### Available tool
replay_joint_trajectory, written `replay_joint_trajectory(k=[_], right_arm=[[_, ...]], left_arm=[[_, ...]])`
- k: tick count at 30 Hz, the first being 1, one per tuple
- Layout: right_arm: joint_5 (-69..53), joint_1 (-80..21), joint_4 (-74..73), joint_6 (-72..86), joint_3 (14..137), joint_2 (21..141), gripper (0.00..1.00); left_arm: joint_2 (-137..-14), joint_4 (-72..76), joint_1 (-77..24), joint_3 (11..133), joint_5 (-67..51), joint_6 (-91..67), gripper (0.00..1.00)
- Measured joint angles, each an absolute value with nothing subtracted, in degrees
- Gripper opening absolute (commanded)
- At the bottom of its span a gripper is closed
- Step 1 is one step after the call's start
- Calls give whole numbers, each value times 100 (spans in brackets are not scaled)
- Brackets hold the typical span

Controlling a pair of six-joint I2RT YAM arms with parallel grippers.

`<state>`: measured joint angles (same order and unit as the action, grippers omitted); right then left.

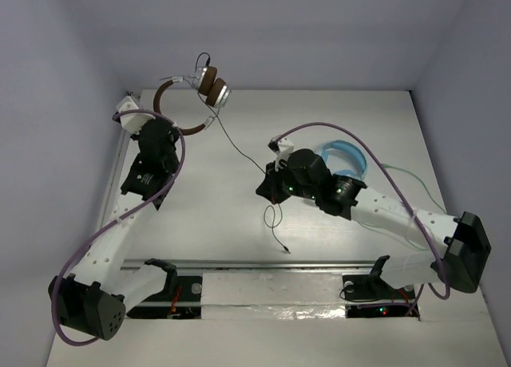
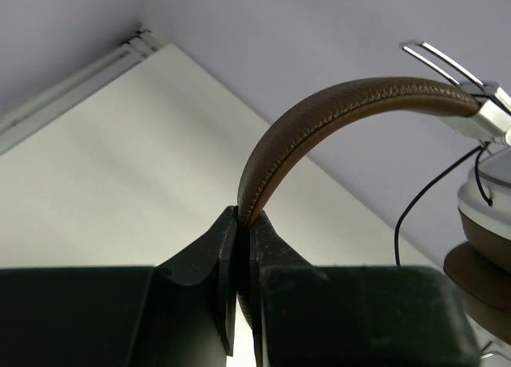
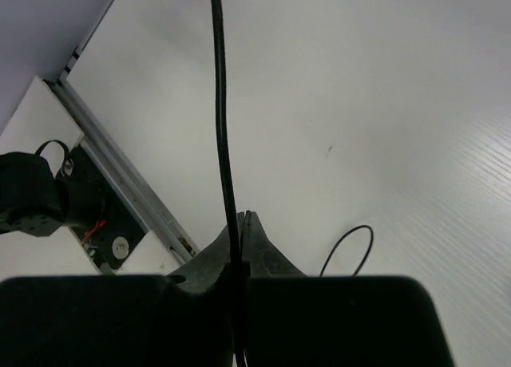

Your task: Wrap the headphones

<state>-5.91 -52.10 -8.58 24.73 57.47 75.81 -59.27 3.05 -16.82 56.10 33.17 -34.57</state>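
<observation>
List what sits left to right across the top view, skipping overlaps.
Brown-band headphones with silver ear cups → right pincer, shut on their thin black cable → light blue headphones → pale green cable.

On my feeds I count two sets of headphones: one pair of brown-and-silver headphones (image 1: 209, 88) and one pair of light blue headphones (image 1: 345, 154). There are two cables, one thin black cable (image 3: 220, 104) and one pale green cable (image 1: 409, 172). I have two arms in view, one left arm (image 1: 120, 227) and one right arm (image 1: 391, 211). I see one white surface (image 1: 343, 112) and one metal rail (image 1: 239, 264) along its near edge.
</observation>
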Motion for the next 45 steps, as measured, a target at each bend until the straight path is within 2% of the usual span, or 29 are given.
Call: replay_joint_trajectory(k=[13,18,23,31,39,45], right_arm=[[-21,-5636,-2705,1800,7575,7284,0],[154,-5640,-3098,1472,8243,7384,0],[775,-5640,-3387,1181,8433,7605,0],[1658,-5551,-3671,801,8479,7931,0],[2163,-5129,-3642,475,8482,7964,0],[2401,-4960,-3642,386,8427,7975,0]], left_arm=[[-6512,58,-3597,5588,5830,-2220,0],[-6552,-121,-3979,5448,6005,-2008,0],[-6541,-517,-4104,5400,5496,-1704,0],[-6475,-1634,-4125,5778,3715,-869,0],[-6239,-2093,-4128,5800,2064,-523,0],[-6215,-2185,-4064,5763,1393,-346,0]])
